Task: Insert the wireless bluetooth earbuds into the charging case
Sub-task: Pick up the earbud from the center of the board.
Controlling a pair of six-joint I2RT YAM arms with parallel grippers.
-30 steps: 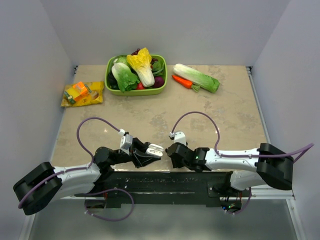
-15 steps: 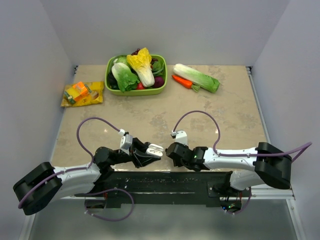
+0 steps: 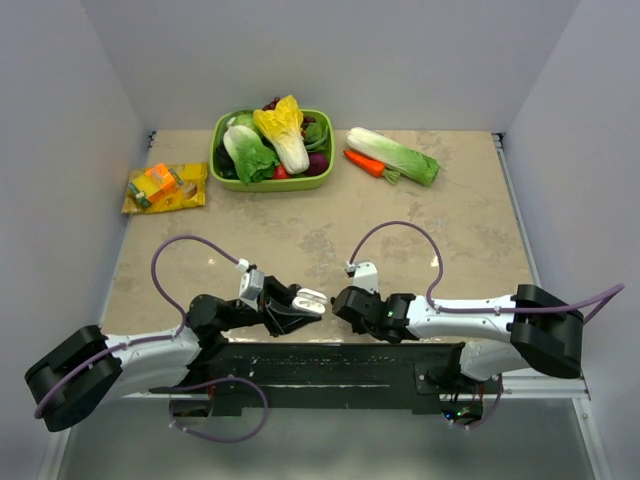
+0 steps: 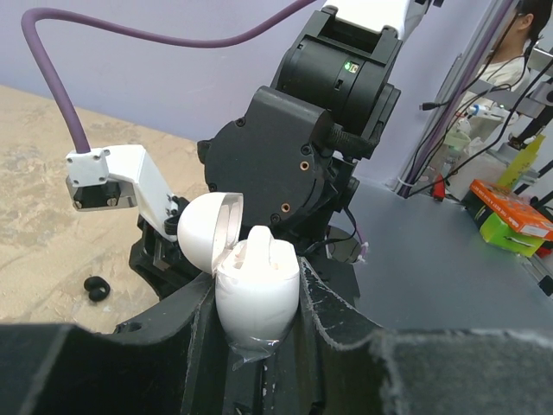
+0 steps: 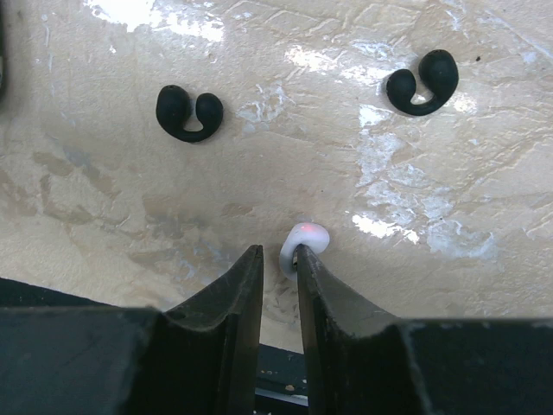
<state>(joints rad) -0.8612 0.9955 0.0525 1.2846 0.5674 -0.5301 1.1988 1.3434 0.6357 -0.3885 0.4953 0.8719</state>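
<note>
Left jaws: pressed against the two sides of a white egg-shaped plastic charging case [image 4: 257, 294], which is held by the left gripper [image 3: 303, 306].
Case lid: the rounded white lid [image 4: 210, 233] is swung open on its hinge, and the pale inside is exposed.
Right jaws: set narrowly apart on the right gripper [image 5: 276, 252], with the tips lowered close to the beige marbled table [image 5: 104, 199]; nothing is pinched between them.
White piece: a small rounded white piece [image 5: 307, 235] is seen on the table, touching the tip of one finger; what it is cannot be told.
Earbuds: two small black curled wireless earbuds are laid on the table beyond the right jaws, one [image 5: 189, 111] on one side and one [image 5: 422, 82] on the other, well apart. Neither is touched, and neither is in the case.
Far table: a green plastic bowl [image 3: 272, 185] heaped with vegetables, and a loose pale cabbage [image 3: 392, 155] with an orange carrot [image 3: 364, 162] just beside it.
</note>
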